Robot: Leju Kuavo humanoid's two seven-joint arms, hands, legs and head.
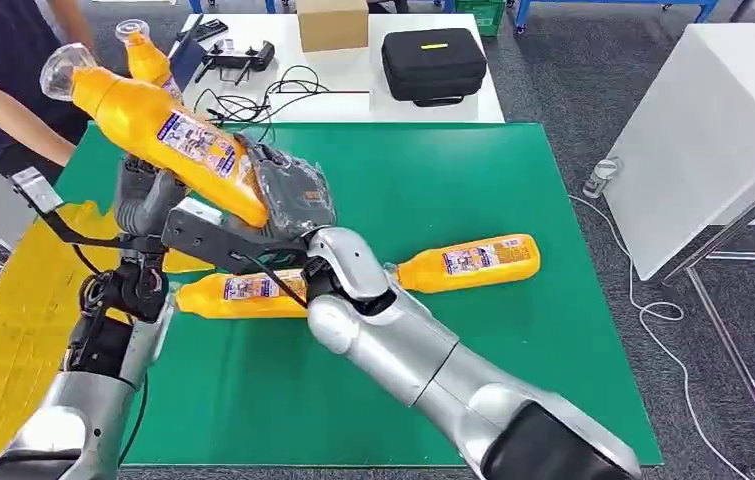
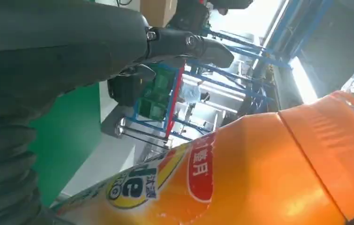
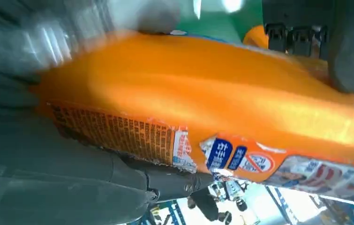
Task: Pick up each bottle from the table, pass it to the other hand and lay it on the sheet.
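Right hand (image 1: 288, 195) is wrapped around the base end of the raised bottle (image 1: 168, 130), fingers closed on it, bottle held tilted above the green table (image 1: 513, 180) with its clear cap pointing up toward the far left. Left hand (image 1: 143, 190) is right under the same bottle's middle; fingers look close to or against the body, but whether they actually grip cannot be told (the bottle hides them in the head view). In the left wrist view the dark fingers (image 2: 189, 44) reach out past the bottle with a gap showing between them and it.

Bottle is glossy orange plastic, long and flattened, printed label on the side, transparent cap. Right wrist view is mostly orange body and label (image 3: 132, 136), top edge blurred.

Two more orange bottles lie flat on the green table: one (image 1: 468, 262) just right of the right forearm, one (image 1: 238, 293) partly hidden behind both arms. A fourth bottle (image 1: 148, 58) is at the far left edge of the table, next to a person's arm (image 1: 13, 110). Yellow sheet (image 1: 13, 310) lies at the table's left side, partly covered by the left arm.
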